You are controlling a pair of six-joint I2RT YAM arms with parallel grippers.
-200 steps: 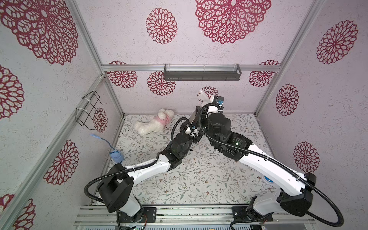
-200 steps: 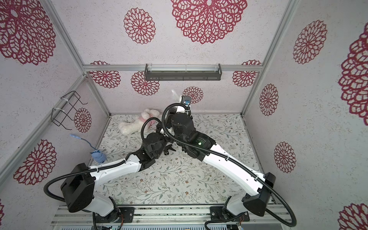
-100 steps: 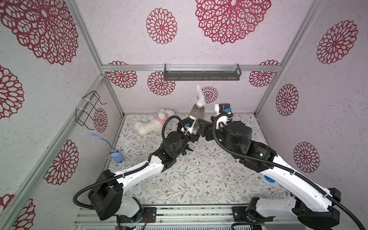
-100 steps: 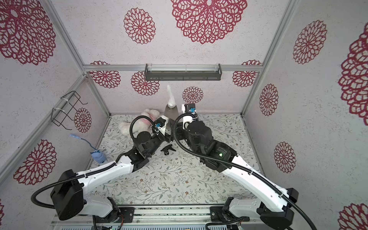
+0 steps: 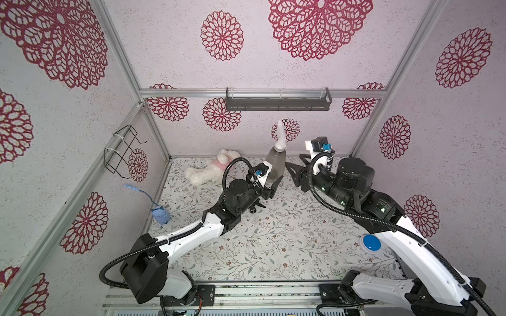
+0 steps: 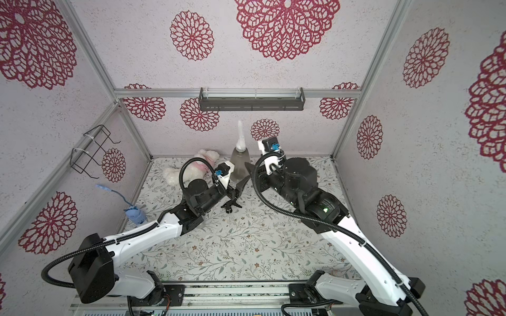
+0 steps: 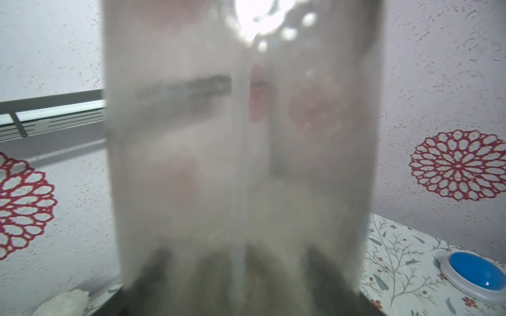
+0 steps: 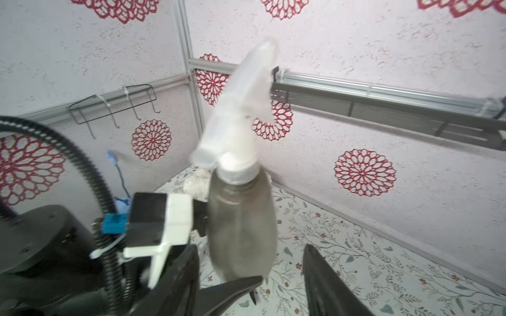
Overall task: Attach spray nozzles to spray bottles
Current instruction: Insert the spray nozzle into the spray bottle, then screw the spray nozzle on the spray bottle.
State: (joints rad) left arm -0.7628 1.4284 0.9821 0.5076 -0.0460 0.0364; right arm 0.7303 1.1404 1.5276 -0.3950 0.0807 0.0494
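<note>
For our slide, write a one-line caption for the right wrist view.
Left end effector holds the smoky bottle, clear nozzle fitted; right end effector open, empty.

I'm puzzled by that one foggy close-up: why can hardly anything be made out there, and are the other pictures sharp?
Left wrist view: the smoky bottle fills it, out of focus, with glare at its top edge. Right wrist view: the bottle and clear nozzle look smeared. Both top views are sharp.

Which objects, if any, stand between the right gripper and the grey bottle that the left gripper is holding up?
Nothing visible does. The right gripper is open and faces the grey bottle across free air; the left gripper clamps its lower body, and the whitish nozzle sits above.
</note>
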